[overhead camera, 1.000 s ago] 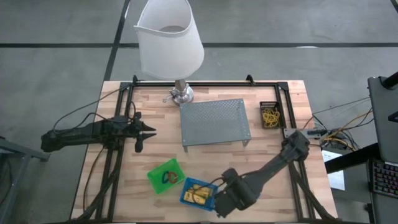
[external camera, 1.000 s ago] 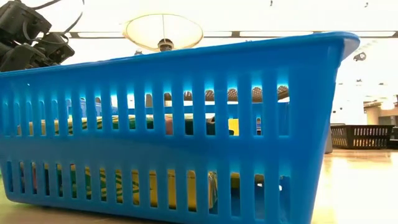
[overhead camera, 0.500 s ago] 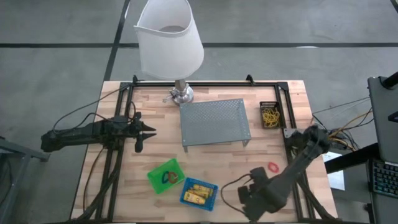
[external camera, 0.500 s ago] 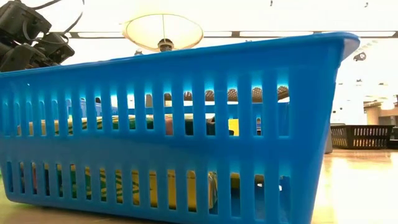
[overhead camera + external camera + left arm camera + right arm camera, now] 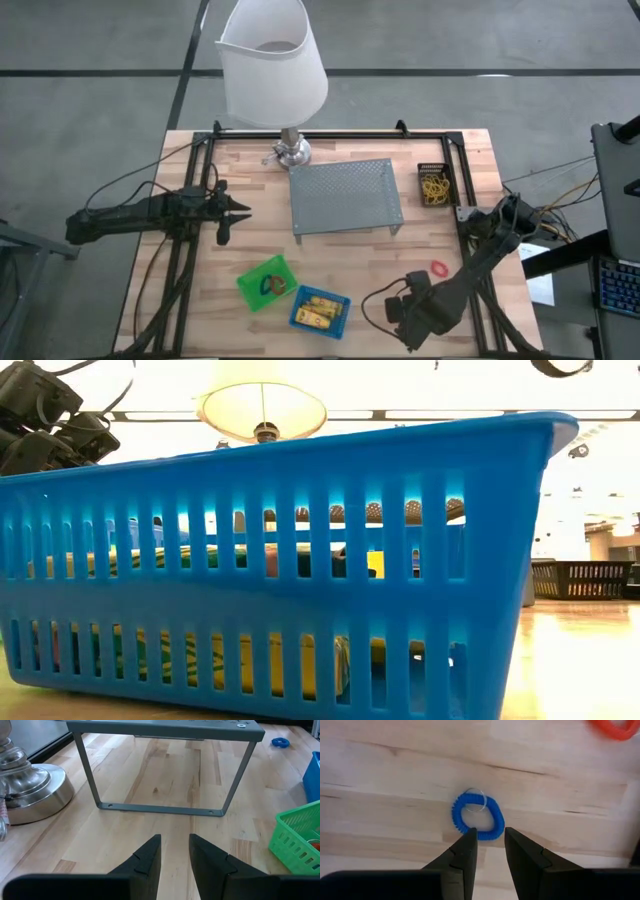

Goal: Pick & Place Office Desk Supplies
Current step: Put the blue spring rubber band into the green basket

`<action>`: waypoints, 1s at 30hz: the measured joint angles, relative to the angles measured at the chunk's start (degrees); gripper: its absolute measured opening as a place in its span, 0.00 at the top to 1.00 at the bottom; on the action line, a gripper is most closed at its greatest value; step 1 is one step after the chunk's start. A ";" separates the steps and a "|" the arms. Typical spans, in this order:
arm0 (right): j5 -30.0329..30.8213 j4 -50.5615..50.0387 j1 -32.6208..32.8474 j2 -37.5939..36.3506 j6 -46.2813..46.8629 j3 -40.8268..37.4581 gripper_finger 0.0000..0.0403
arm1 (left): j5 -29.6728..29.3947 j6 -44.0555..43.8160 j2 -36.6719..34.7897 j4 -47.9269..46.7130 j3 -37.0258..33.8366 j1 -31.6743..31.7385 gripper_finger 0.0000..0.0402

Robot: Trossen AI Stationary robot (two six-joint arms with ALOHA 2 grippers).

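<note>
Since the earlier frames, the right arm has swung away from the blue bin (image 5: 320, 310) toward the near right part of the counter (image 5: 240, 180), and its right end effector (image 5: 488, 847) now hangs above a blue loop (image 5: 477, 814) lying flat on the wood. Its fingers stand slightly apart with nothing between them, the loop just beyond the tips. A red loop (image 5: 438, 268) lies near, also loose on the counter. The left end effector (image 5: 174, 851) waits at the left side, fingers a little apart and holding nothing, facing the grey mesh tray (image 5: 345, 195). Risk: the finger gap appears narrower than the loop, so a straight descent could press on the coil and push it aside instead of catching one wall; a descent off-centre would cause the same slip. Containers: the blue bin holds yellow sticks (image 5: 318, 308); the green bin (image 5: 266, 282) holds small loops, partly too small to tell apart; the black bin (image 5: 435, 186) holds yellow rubber bands (image 5: 434, 188). The low view is filled by the blue bin's slotted wall.
</note>
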 joint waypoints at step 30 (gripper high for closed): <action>-1.00 16.46 0.80 0.09 0.90 -13.81 0.76 | 0.02 0.01 0.00 0.00 0.00 0.00 0.74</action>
